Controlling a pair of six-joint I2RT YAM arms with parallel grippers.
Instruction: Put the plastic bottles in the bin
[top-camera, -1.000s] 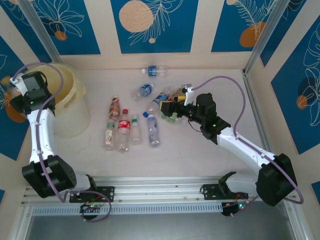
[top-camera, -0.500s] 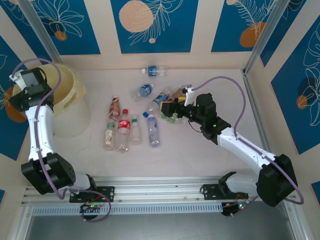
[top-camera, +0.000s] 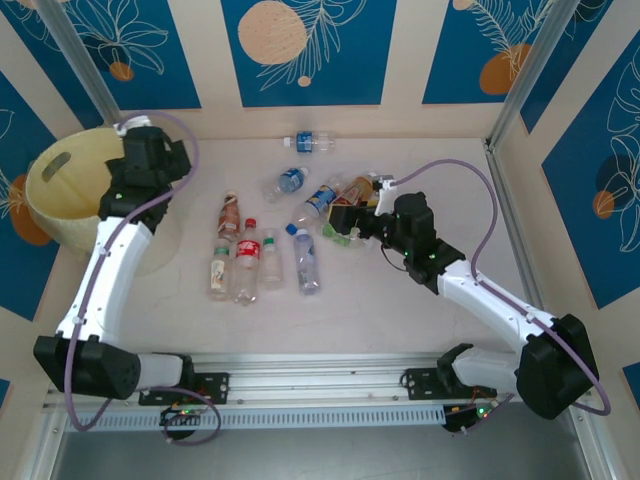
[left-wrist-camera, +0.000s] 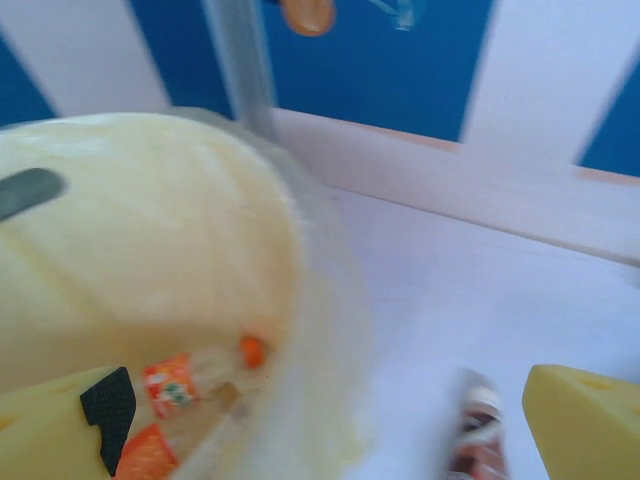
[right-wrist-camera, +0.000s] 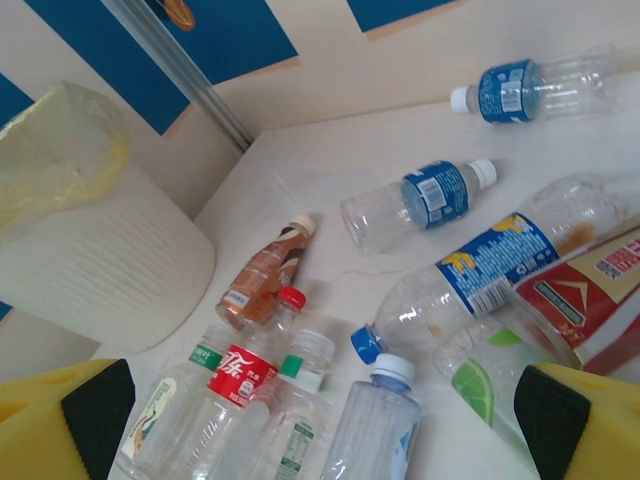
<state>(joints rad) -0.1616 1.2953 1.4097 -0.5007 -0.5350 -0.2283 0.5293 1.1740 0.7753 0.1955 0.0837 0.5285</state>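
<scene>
The left gripper (left-wrist-camera: 325, 425) stood wide open with nothing between its yellow fingers, hanging at the table-side rim of the bin (left-wrist-camera: 150, 240), whose clear liner (left-wrist-camera: 325, 300) bulged over the edge. An orange-labelled bottle (left-wrist-camera: 182, 382) lay inside the bin. That wrist view was blurred, so finer detail could not be told

The right gripper (right-wrist-camera: 320, 425) was likewise spread and empty, well above the crowded plastic bottles (top-camera: 300, 235) on the table (top-camera: 400, 310). Nearest its fingers were a pale-capped clear bottle (right-wrist-camera: 378, 425), a lime-printed bottle (right-wrist-camera: 478, 385) and a blue-and-yellow-labelled bottle (right-wrist-camera: 485, 280), the last two touching or overlapping. A red-labelled bottle (right-wrist-camera: 243, 375) lay to the left in a tight row, and one blue-labelled bottle (top-camera: 313, 142) sat well apart by the far wall

Most of the bottles looked to be on the table, so the job seemed far from done. The likeliest slip was at the right gripper: bottles packed this close could mean closing on two at once, or pinching a round, slick body off-centre so it squirts free and rolls. A descending finger could also nudge neighbours out of reach. On the left, the open fingers so near the rim could snag the liner and drag or tip the bin
</scene>
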